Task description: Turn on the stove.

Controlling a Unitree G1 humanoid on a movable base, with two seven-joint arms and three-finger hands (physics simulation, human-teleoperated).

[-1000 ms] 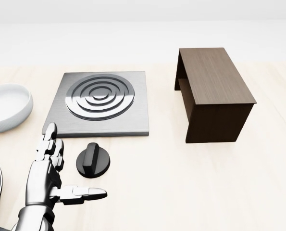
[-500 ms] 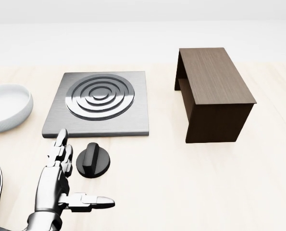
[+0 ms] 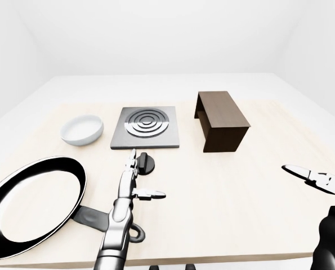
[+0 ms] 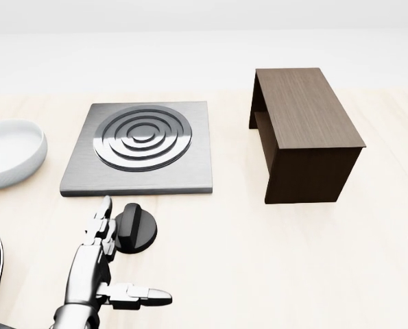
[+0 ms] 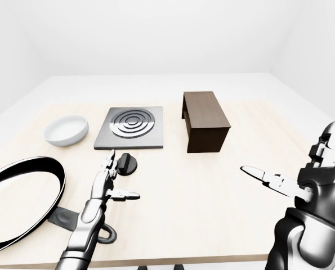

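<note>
The stove is a grey square plate (image 4: 193, 168) with a ringed burner (image 4: 143, 136), at the upper left of the head view. Its black round knob (image 4: 135, 228) lies on the table just below the plate. My left hand (image 4: 132, 253) is open, fingers (image 4: 102, 223) straight along the knob's left edge, thumb (image 4: 145, 296) stretched out to the right below the knob. It does not grip the knob. My right hand (image 5: 291, 163) is open and empty, held above the table far to the right.
A white bowl (image 4: 8, 154) sits left of the stove. A dark wooden box-shaped stand (image 4: 306, 130) stands right of it. A black frying pan (image 3: 29, 202) lies at the lower left, its handle (image 3: 94, 218) under my left forearm.
My left hand has moved right and a little down the picture, from well left of the knob to right beside it. The stove, knob and camera have not moved.
</note>
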